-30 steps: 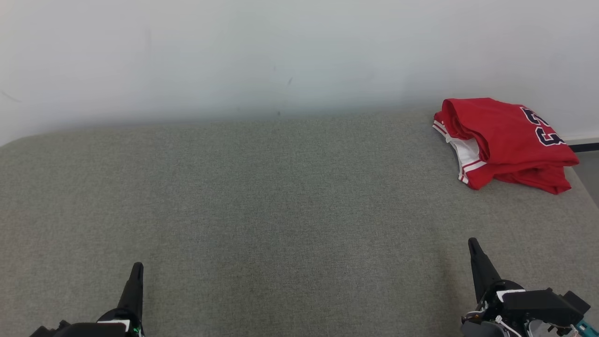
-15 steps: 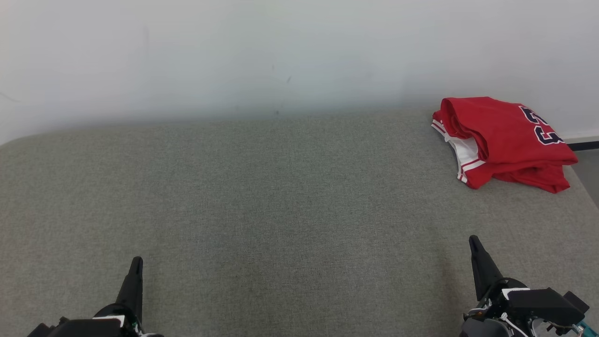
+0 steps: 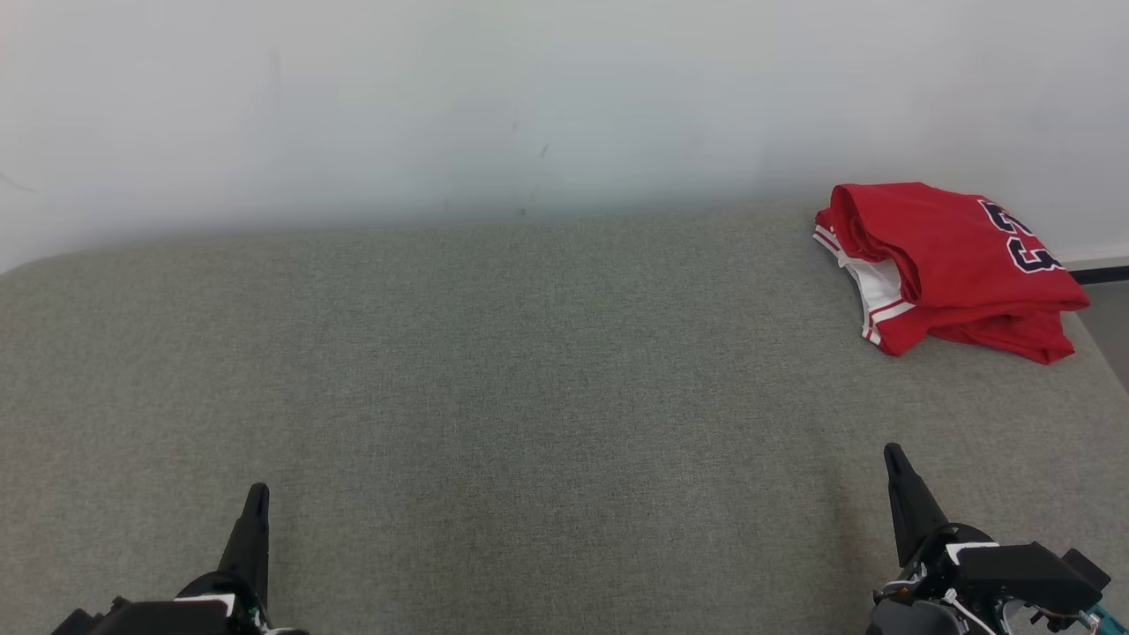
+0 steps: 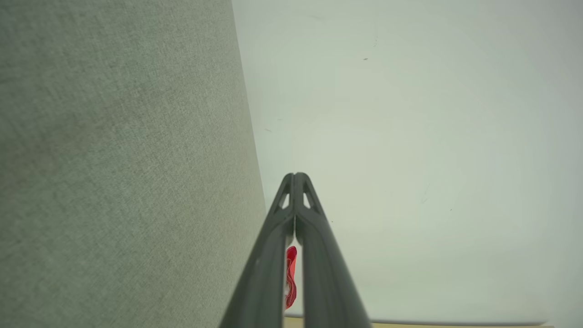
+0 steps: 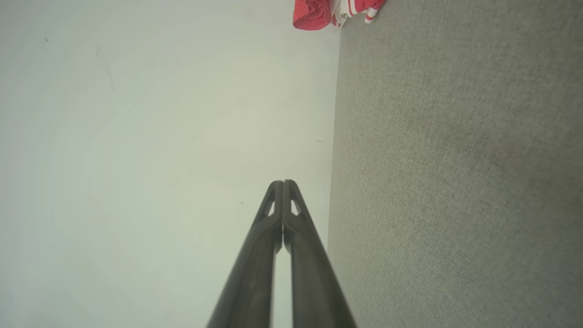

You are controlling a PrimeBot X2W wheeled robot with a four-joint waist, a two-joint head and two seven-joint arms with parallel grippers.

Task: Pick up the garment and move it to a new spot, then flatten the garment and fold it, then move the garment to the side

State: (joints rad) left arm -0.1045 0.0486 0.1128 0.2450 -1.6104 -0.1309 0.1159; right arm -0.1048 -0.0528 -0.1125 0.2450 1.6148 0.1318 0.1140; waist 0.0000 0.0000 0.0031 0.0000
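Both grippers are fully closed, holding nothing: the left gripper (image 3: 257,490) hangs low over the near left edge of the grey fabric surface (image 3: 529,370), the right gripper (image 3: 893,453) over the near right. The folded red garment (image 3: 953,265) lies at its far right corner.

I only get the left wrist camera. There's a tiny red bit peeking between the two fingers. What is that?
Observer: In the head view it's a red garment, folded into a bundle, with white stripes and dark numbers.
Operator: Where's it lying?
Observer: At the far right corner of the grey cushion, close to the white wall.
Operator: Is the other hand grabbing it?
Observer: No. The right gripper is shut on nothing, low in the head view and well apart from the garment.
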